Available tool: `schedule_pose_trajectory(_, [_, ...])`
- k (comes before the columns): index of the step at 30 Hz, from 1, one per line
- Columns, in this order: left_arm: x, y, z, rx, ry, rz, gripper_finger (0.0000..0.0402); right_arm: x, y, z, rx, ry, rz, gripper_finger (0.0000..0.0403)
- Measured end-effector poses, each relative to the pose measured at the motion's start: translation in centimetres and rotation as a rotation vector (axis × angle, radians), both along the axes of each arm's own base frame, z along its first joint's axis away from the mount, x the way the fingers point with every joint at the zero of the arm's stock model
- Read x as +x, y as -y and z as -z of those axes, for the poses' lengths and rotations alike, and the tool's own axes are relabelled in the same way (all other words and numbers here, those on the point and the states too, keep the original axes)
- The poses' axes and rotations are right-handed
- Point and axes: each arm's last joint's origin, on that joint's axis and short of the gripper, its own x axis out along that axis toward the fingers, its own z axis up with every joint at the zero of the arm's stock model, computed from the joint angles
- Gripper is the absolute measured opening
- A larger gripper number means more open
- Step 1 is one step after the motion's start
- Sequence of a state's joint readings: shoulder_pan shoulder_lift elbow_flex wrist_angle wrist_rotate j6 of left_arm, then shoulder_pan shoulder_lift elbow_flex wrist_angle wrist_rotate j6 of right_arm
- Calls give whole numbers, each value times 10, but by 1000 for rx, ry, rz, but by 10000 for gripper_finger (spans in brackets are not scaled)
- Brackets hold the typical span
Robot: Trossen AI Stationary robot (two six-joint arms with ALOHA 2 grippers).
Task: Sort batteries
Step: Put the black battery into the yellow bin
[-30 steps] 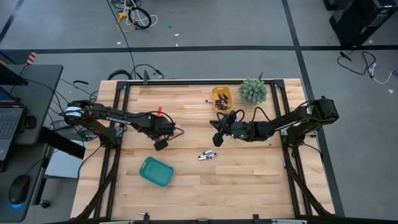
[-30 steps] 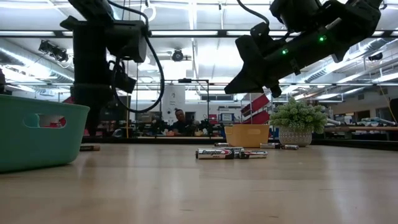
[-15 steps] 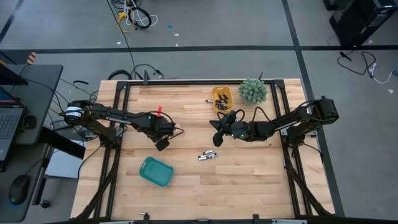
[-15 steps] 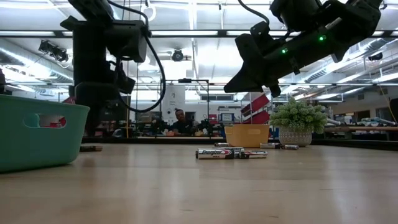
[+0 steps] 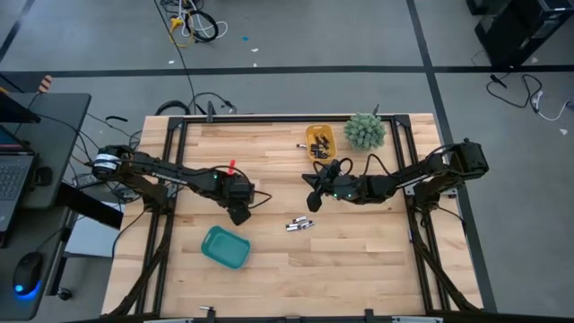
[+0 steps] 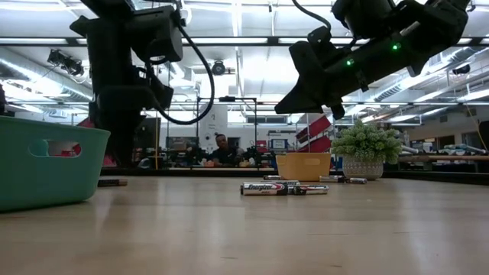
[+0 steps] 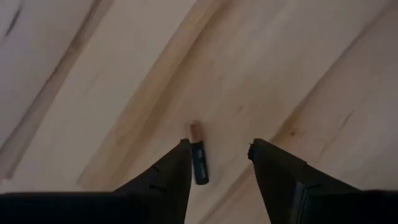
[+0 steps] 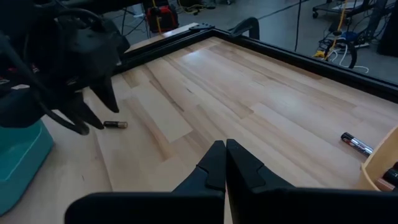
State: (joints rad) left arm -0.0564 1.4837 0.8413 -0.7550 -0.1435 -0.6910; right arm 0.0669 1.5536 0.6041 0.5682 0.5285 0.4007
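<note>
One dark battery with a copper end [image 7: 199, 160] lies flat on the wooden table, and my left gripper [image 7: 217, 146] hovers open over it, a finger on either side. The right wrist view shows this battery [image 8: 115, 124] just clear of the left gripper [image 8: 93, 115]. In the high view the left gripper [image 5: 239, 215] is left of centre. A small cluster of batteries [image 5: 300, 224] lies mid-table. My right gripper [image 5: 312, 201] hangs shut and empty above the table, beyond that cluster.
A teal tray [image 5: 225, 247] sits near the front left. A yellow tray [image 5: 320, 142] holding batteries stands at the back, beside a small potted plant [image 5: 364, 131]. A stray battery [image 8: 356, 143] lies next to the yellow tray. A black frame rims the table.
My left gripper has shifted a little toward the table's right and near edges and has turned slightly. The battery under it has stayed on the table.
</note>
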Motion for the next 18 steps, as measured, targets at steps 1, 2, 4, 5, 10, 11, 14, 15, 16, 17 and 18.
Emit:
schedule_pose_trajectory(1, [1, 1, 0, -1, 8, 3, 168, 0, 0, 0, 0, 0, 0, 0])
schedule_pose_trajectory(2, [1, 1, 0, -2, 15, 1, 168, 0, 0, 0, 0, 0, 0, 0])
schedule_pose_trajectory(4, [1, 2, 0, -6, 16, -21, 168, 0, 0, 0, 0, 0, 0, 0])
schedule_pose_trajectory(5, [1, 2, 0, -9, 18, -36, 168, 0, 0, 0, 0, 0, 0, 0])
schedule_pose_trajectory(10, [-1, 2, 5, -10, 19, -38, 168, 0, 0, 0, 0, 0, 0, 0])
schedule_pose_trajectory(11, [-2, 3, 7, -10, 13, -38, 168, 0, 0, 0, 0, 0, 0, 0])
schedule_pose_trajectory(14, [-5, 3, 11, -10, 7, -38, 168, 0, 0, 0, 0, 0, 0, 0])
schedule_pose_trajectory(15, [-5, 2, 11, -10, 8, -38, 168, 0, 0, 0, 0, 0, 0, 0])
schedule_pose_trajectory(16, [-5, 2, 12, -10, 9, -37, 168, 0, 0, 0, 0, 0, 0, 0])
schedule_pose_trajectory(17, [-4, 3, 12, -10, 13, -37, 168, 0, 0, 0, 0, 0, 0, 0])
schedule_pose_trajectory(18, [-4, 3, 12, -10, 15, -37, 168, 0, 0, 0, 0, 1, 0, 0])
